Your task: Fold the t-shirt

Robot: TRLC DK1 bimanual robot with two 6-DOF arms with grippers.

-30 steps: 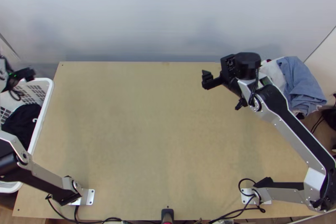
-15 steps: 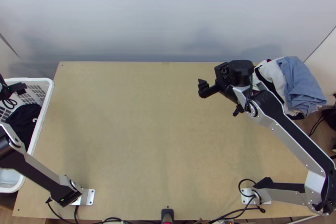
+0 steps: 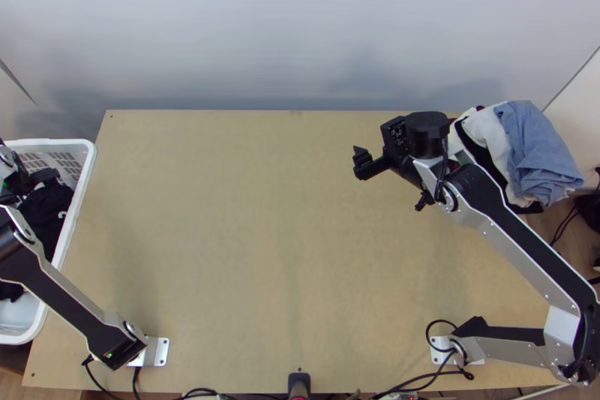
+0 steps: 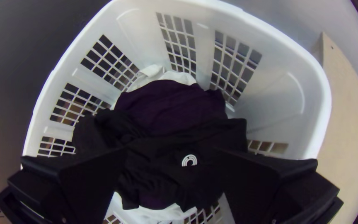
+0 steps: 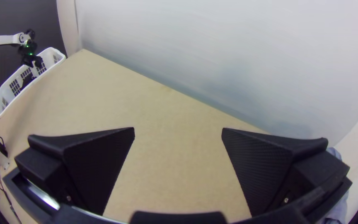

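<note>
Over on the left, at the edge of the wooden table [image 3: 247,235], stands a white laundry basket [image 3: 88,175], and the black garment [image 4: 158,178] lies in there, bunched up, with a round white print [image 4: 189,160] facing up. Whether that is the t-shirt I can't say for sure, as its cut is lost in the folds. The left gripper [image 3: 31,181] is down over the basket, right by that dark cloth. Its own wrist view shows the two black fingers [image 4: 262,178] spread wide, one to each side, with the cloth and its print framed between them. The fingers cover parts of the cloth, and I can't tell whether they touch it. A dark purple garment [image 4: 170,103] lies bunched just beside the black one, with some white cloth [image 4: 181,77] peeking out next to it, against the basket's slotted wall.

The right gripper [image 3: 390,181] is well apart from all that, up above the other side of the table, towards the far edge. Its fingers are wide apart too, with bare wood in view between them. Near it, at the table's far right corner, sits a heap of clothes, a crumpled blue garment [image 3: 536,152] lying on a white one [image 3: 491,137].
</note>
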